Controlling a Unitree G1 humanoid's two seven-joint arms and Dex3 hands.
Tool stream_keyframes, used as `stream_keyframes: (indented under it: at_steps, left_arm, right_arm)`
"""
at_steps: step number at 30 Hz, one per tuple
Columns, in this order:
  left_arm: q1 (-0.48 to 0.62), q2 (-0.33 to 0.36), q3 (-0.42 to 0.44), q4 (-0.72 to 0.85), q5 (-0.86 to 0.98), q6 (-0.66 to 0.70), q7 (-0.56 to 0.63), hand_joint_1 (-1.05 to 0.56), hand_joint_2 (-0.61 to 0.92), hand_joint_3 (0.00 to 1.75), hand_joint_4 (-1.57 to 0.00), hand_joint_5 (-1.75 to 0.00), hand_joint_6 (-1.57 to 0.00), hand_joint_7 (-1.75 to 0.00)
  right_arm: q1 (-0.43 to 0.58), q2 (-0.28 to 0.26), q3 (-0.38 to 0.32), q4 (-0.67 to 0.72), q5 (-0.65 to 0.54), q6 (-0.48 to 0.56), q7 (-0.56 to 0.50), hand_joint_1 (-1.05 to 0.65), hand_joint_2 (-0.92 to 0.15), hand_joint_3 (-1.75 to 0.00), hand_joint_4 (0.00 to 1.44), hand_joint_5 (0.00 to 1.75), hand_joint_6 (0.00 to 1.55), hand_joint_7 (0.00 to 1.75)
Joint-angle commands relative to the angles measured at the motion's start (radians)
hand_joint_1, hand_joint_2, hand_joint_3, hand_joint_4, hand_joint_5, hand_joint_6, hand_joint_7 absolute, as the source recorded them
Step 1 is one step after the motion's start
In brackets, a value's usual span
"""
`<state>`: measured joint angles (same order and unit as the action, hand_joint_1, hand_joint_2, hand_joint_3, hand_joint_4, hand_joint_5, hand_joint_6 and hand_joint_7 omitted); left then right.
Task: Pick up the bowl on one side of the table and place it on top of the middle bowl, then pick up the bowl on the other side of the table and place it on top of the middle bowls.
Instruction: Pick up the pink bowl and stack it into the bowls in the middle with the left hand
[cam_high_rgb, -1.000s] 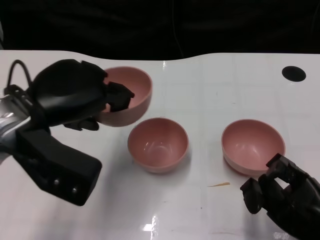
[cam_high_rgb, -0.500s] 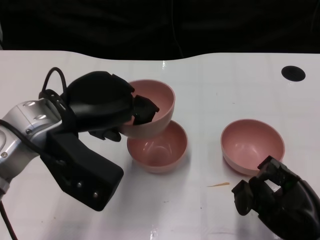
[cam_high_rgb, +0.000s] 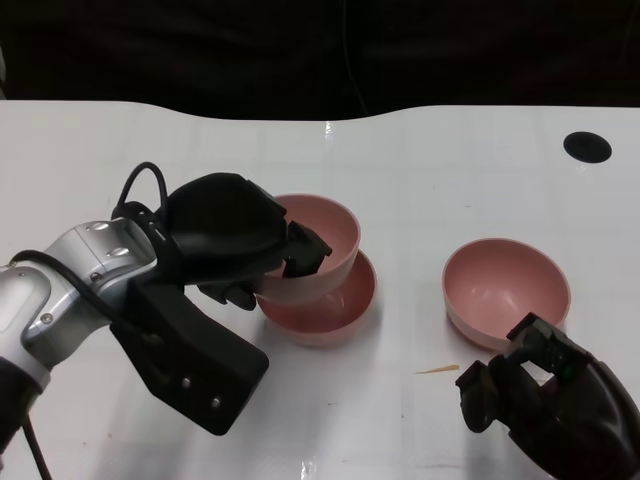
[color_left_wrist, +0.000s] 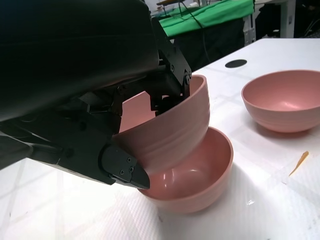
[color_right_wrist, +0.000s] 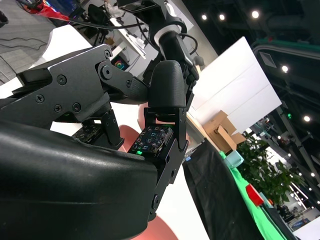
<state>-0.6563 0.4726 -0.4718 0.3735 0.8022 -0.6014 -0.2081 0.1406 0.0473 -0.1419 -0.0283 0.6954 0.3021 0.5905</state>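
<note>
Bowl (cam_high_rgb: 320, 235) gripped by left hand (cam_high_rgb: 225, 240), tilted into middle bowl (cam_high_rgb: 335, 310) at frame center for nesting. Right hand (cam_high_rgb: 545, 400) empty, half-curled near lower-right bowl (cam_high_rgb: 505, 285).

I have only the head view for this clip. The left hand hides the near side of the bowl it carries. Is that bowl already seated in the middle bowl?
Observer: Not seated. In the left wrist view the carried bowl sits tilted, its lower side down inside the middle bowl, its far rim raised well above it.
Operator: Is the left hand letting go?
Observer: No. The left hand grips the rim, with fingers inside the bowl and another fingertip against its outer wall.
Operator: And the right hand, is it on the third bowl?
Observer: The right wrist view shows the right hand holding nothing, fingers bent; in the head view the right bowl sits just beyond it, and contact cannot be told.
</note>
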Motion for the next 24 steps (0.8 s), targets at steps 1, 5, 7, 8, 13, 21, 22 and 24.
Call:
stream_keyframes:
  at_steps: [1,5,7,8,13,21,22,24]
  left_arm:
    - [-0.034,-0.002,-0.010,0.029,0.021,-0.003,0.028,-0.14,0.92,0.07,-0.75,-1.73,-0.75,-1.33]
    - [-0.040,-0.013,-0.018,0.057,0.024,-0.017,0.044,-0.13,0.92,0.08,-0.80,-1.65,-0.84,-1.07]
    - [-0.043,-0.016,-0.020,0.064,0.020,-0.017,0.039,-0.15,0.92,0.10,-0.83,-1.62,-0.93,-0.86]
    - [-0.044,-0.017,-0.022,0.061,0.025,-0.011,0.034,-0.15,0.92,0.11,-0.83,-1.62,-0.94,-0.84]
    - [-0.057,-0.023,-0.037,0.076,0.025,-0.014,0.029,-0.16,0.92,0.11,-0.78,-1.74,-0.83,-1.08]
    - [-0.070,-0.033,-0.054,0.087,0.042,-0.004,0.031,-0.18,0.92,0.09,-0.77,-1.75,-0.78,-1.16]
    - [-0.073,-0.039,-0.058,0.095,0.041,-0.007,0.033,-0.18,0.92,0.09,-0.77,-1.75,-0.78,-1.16]
    - [-0.078,-0.048,-0.065,0.106,0.042,-0.010,0.036,-0.18,0.92,0.08,-0.81,-1.61,-0.96,-0.72]
  right_arm:
    - [0.015,0.003,0.003,-0.024,-0.008,-0.015,-0.018,-0.12,-0.64,-0.89,0.85,1.62,0.96,1.08]
    - [0.020,0.008,0.011,-0.031,-0.012,-0.022,-0.021,-0.12,-0.64,-0.92,0.86,1.62,0.95,1.10]
    - [0.021,0.009,0.013,-0.033,-0.011,-0.023,-0.023,-0.12,-0.63,-0.93,0.85,1.63,0.94,1.10]
    - [0.023,0.010,0.016,-0.036,-0.013,-0.024,-0.027,-0.12,-0.63,-0.93,0.85,1.63,0.94,1.11]
    - [0.026,0.018,0.023,-0.043,-0.013,-0.024,-0.039,-0.12,-0.64,-0.95,0.84,1.65,0.92,1.13]
    - [0.021,0.018,0.025,-0.044,-0.005,-0.015,-0.046,-0.12,-0.61,-1.00,0.83,1.66,0.91,1.16]
    - [0.023,0.020,0.027,-0.047,-0.007,-0.018,-0.048,-0.12,-0.61,-1.00,0.83,1.66,0.91,1.16]
    - [0.026,0.023,0.030,-0.052,-0.009,-0.020,-0.051,-0.12,-0.61,-1.00,0.83,1.67,0.91,1.16]
